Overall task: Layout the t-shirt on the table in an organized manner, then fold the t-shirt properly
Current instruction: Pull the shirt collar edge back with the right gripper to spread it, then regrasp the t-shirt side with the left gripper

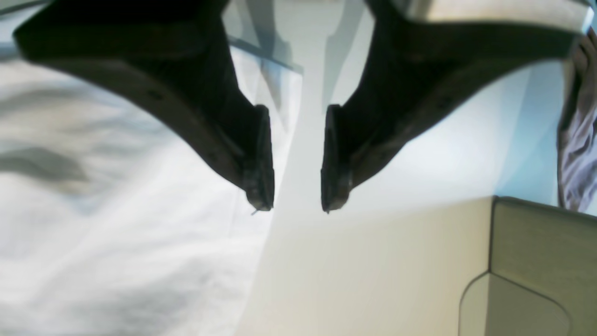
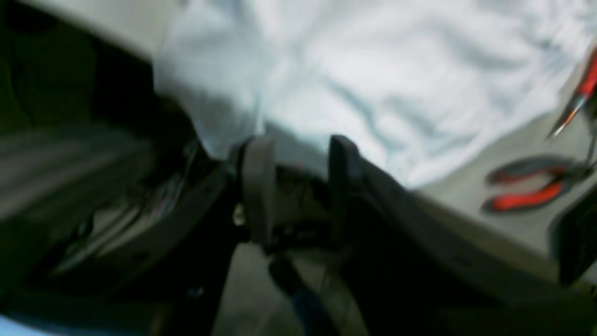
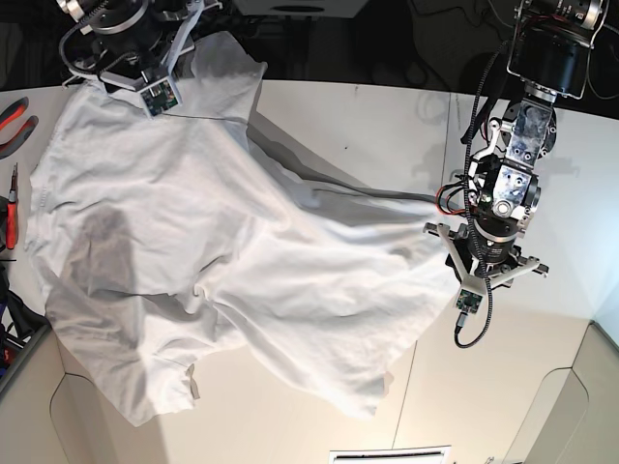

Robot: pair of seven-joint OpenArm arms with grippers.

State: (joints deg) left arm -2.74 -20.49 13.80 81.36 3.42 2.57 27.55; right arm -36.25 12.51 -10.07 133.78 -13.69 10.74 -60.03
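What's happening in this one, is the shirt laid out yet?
Not yet. The large plain white short-sleeved t-shirt lies spread but rumpled and skewed across the wide off-white table. The left hand is open beside the shirt's edge, holding nothing. The right hand is at the shirt's far corner; its view is too blurred to tell whether it grips cloth. No fold has been made.

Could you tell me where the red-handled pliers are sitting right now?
In the right wrist view, the red-handled pliers lie on the table at right, just off the t-shirt edge; in the base view they show at the far left edge.
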